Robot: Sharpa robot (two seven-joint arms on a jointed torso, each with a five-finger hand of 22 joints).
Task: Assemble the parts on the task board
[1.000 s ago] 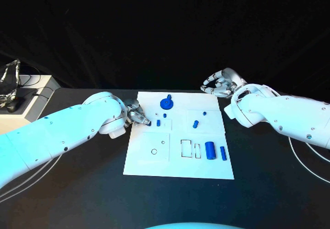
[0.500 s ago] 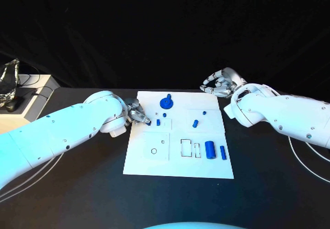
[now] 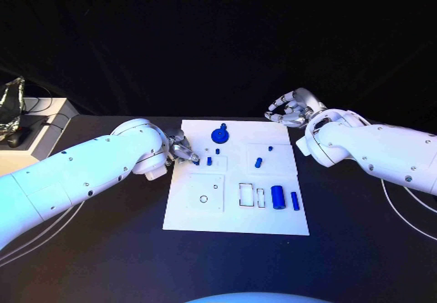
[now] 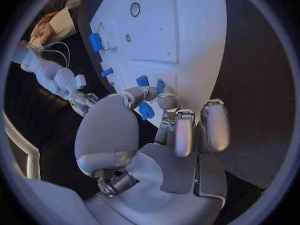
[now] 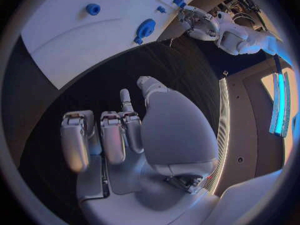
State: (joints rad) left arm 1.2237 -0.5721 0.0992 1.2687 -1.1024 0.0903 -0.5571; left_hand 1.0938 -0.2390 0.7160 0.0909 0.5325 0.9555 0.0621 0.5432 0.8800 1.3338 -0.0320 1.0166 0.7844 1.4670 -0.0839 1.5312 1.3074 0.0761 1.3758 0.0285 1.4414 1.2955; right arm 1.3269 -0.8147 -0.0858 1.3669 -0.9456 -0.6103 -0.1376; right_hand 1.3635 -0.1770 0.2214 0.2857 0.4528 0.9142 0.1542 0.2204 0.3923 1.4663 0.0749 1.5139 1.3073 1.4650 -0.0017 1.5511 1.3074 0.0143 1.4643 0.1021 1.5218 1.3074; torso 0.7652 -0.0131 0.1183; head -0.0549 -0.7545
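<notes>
Left hand (image 3: pixel 182 150): at the left edge of the board (image 3: pixel 237 218), fingertips low over it. Appears to pinch a small blue peg (image 3: pixel 196 161) between thumb and one finger, other fingers folded alongside.

Right hand (image 3: pixel 290 110): over the counter (image 3: pixel 109 252) just off the board's far right corner. Fingers curled in, nothing in them.

Lying loose on the board: a disc (image 3: pixel 220 134) near the far edge, a few short pegs across the middle, a thick cylinder (image 3: pixel 278 197) with a thinner rod beside it toward the near right corner.

Handling, judged from looks: peg likely hard plastic, very light, stiff, smooth enough to roll or squirt out of a pinch. Not fragile. Best taken across its middle with two fingertips, leaving one end free for seating. Firm but modest squeeze. Easy to tilt, so worth holding square to the hole.

Views compared:
- Head view gives the whole layout and both hands against the board's edges. Peg there reads as little more than a blue speck under the fingertips, grip not readable.
- Left wrist view shows the peg (image 4: pixel 145 110) close up, tucked between thumb and finger of the left hand (image 4: pixel 156 135), with two more pegs just beyond on the board (image 4: pixel 187 25).
- Right wrist view shows the empty palm of the right hand (image 5: pixel 125 135) and the disc (image 5: pixel 145 29) well apart from it.
</notes>
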